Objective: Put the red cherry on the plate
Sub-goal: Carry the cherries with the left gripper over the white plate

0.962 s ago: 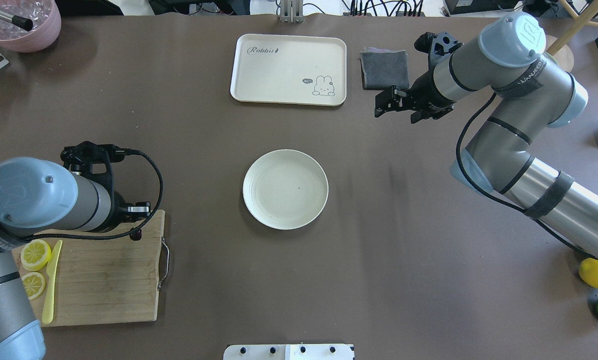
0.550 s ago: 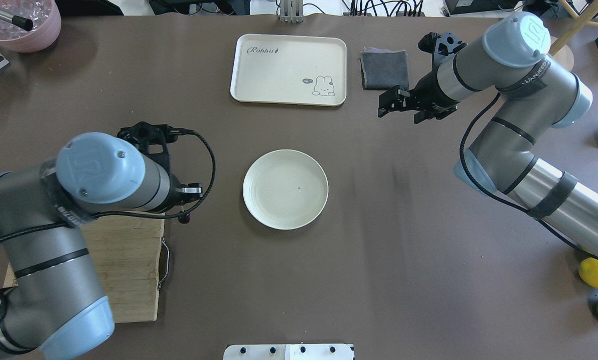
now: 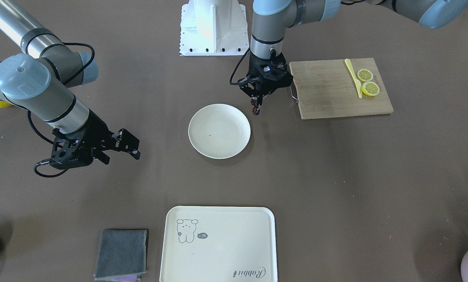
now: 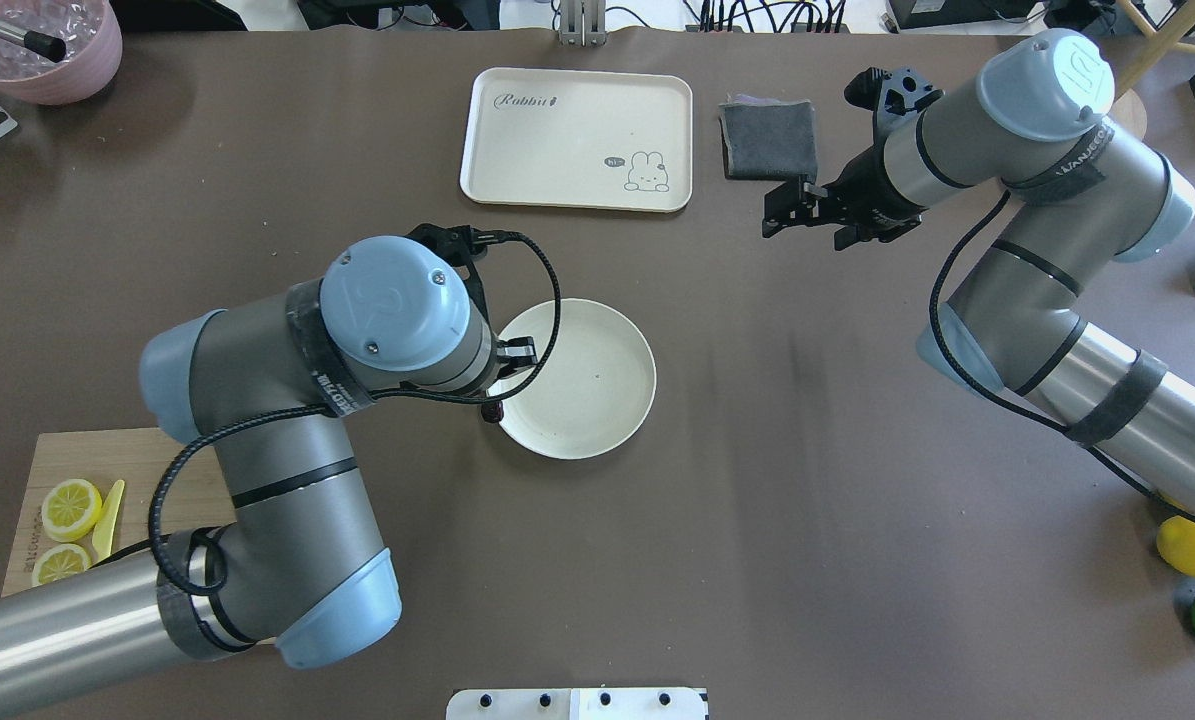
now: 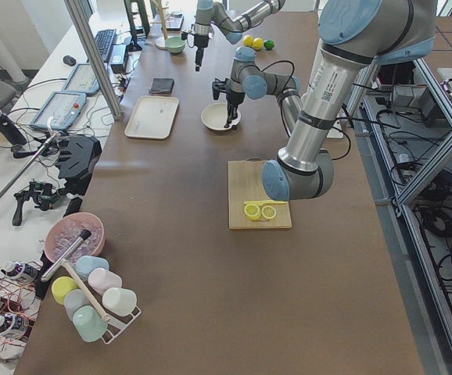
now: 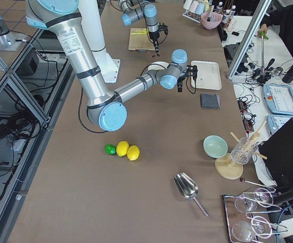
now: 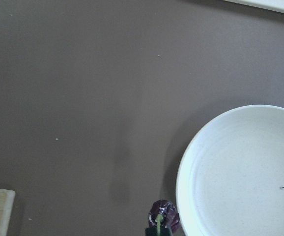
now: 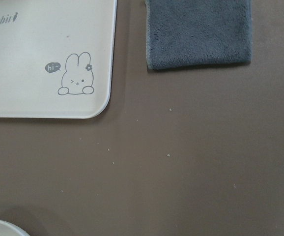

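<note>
Swinging over from the cutting board (image 3: 335,94), our left gripper (image 3: 256,102) now hangs at the rim of the plate (image 3: 219,131). Its jaws pinch the red cherry (image 3: 255,111) by its stem, so it dangles just outside. Our right gripper (image 3: 130,146) idles with jaws spread, well apart.

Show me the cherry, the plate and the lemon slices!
red cherry (image 3: 255,111), front-facing view, on the dark fruit.
plate (image 3: 222,125), front-facing view, on its bare inside.
lemon slices (image 3: 371,89), front-facing view, on the lower slice.
</note>
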